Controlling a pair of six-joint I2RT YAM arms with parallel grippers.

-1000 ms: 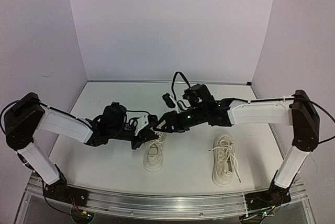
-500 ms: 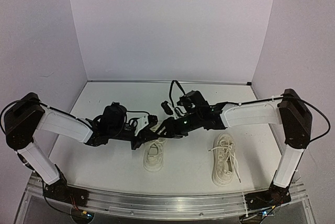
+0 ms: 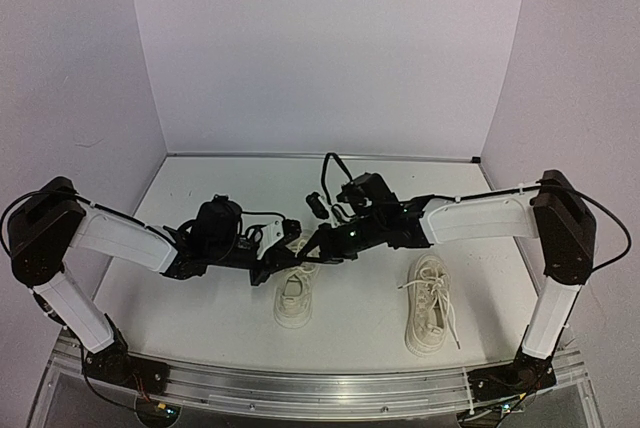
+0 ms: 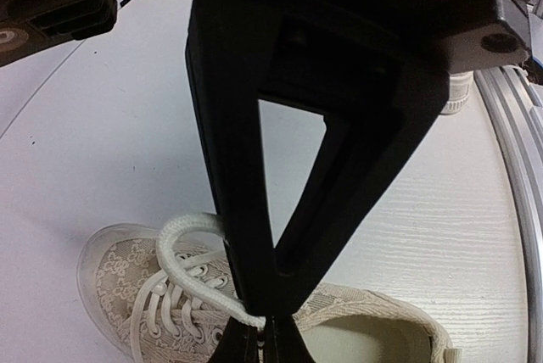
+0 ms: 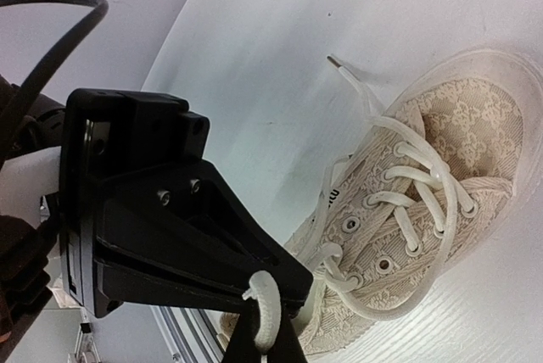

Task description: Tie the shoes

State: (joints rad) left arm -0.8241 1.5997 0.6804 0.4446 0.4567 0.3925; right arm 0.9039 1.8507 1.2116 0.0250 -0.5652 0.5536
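Two cream shoes lie on the white table. The left shoe (image 3: 292,300) sits under both grippers and the right shoe (image 3: 428,308) lies apart, untouched. My left gripper (image 3: 272,266) hangs over the left shoe (image 4: 110,287), shut (image 4: 268,337) on a white lace loop (image 4: 177,273). My right gripper (image 3: 305,248) meets it from the right. In the right wrist view its fingers (image 5: 265,342) are shut on a bend of lace (image 5: 268,313) right beside the left gripper's black body (image 5: 153,227). Below lies the shoe (image 5: 441,168), with a loose lace end (image 5: 348,75) on the table.
An aluminium rail (image 3: 320,388) runs along the table's near edge and also appears as a rail (image 4: 517,168) in the left wrist view. Purple walls close the back and both sides. A black cable (image 3: 335,163) loops above the right wrist.
My right gripper moved a little left toward the left gripper and closed from open onto the lace. The left gripper stayed shut in place.
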